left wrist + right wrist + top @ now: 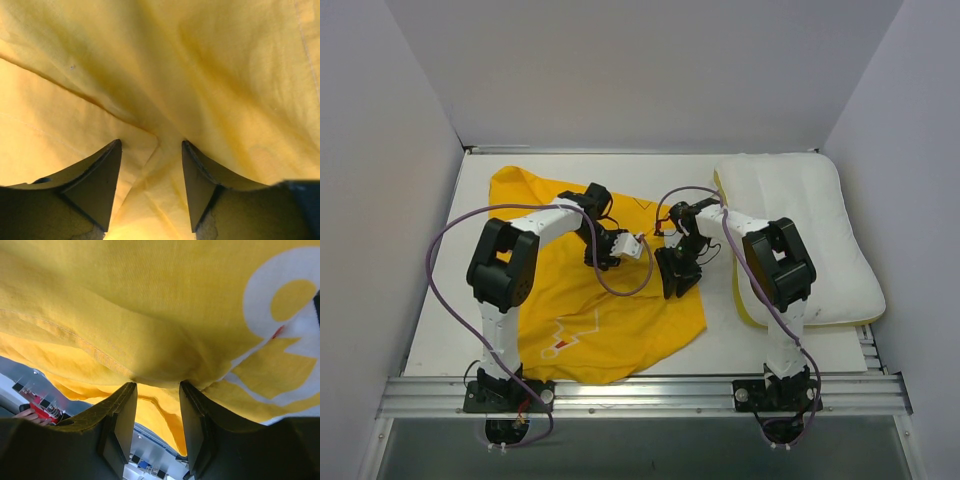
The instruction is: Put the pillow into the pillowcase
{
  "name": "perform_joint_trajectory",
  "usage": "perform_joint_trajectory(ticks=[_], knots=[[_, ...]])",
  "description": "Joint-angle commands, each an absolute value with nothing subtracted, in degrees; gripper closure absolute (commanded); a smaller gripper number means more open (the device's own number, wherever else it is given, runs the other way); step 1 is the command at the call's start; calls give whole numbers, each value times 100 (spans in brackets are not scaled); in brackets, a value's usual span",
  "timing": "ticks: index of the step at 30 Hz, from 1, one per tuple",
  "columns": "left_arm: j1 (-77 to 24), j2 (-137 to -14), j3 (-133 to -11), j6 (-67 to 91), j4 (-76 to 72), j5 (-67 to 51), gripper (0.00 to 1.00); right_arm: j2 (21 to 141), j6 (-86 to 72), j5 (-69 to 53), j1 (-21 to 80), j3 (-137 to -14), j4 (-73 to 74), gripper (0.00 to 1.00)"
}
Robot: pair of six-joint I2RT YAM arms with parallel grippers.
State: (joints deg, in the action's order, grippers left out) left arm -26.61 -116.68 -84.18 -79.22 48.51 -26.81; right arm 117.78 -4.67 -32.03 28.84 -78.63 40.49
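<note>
Right hand [157, 387] stands part open over the white-printed yellow pillowcase [125, 300].

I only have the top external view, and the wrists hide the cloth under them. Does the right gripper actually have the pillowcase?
Observer: No. In the right wrist view the right gripper is part open at a bunched fold of the pillowcase.
Operator: Is that fold off the table?
Observer: It doesn't look lifted. Background shows past the cloth's edge at the lower left of that view.
Operator: And the left side?
Observer: The left gripper stands open. A crease of the yellow cloth runs between its fingers, not pinched.
</note>
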Motion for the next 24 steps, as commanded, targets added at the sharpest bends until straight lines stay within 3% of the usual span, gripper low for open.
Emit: perform_joint_trajectory(ticks=[1,3,6,8,17,18,24], knots=[[-2751,-11636,-8490,-7840,4984,-2814,41,12085,-255,-2742,2944,-7541,4228,59],[-2760,-11733,-8490,-7647,4721,-2725,45,12068,-246,-2768,2944,-7497,4236,59],[-2681,-11944,-8683,-7401,4535,-2628,66,12032,-202,-2716,2962,-7401,4254,60],[-2567,-11997,-8903,-7331,4518,-2619,74,12015,-167,-2681,2979,-7313,4271,60],[-2347,-11971,-9483,-7286,4623,-2830,92,11997,-123,-2566,3041,-7348,4342,60],[-2347,-12006,-9597,-7269,4623,-2865,98,12006,-123,-2558,3050,-7348,4350,60],[-2189,-12418,-10572,-6637,4623,-3058,100,11979,-97,-2531,3050,-7295,4359,60]])
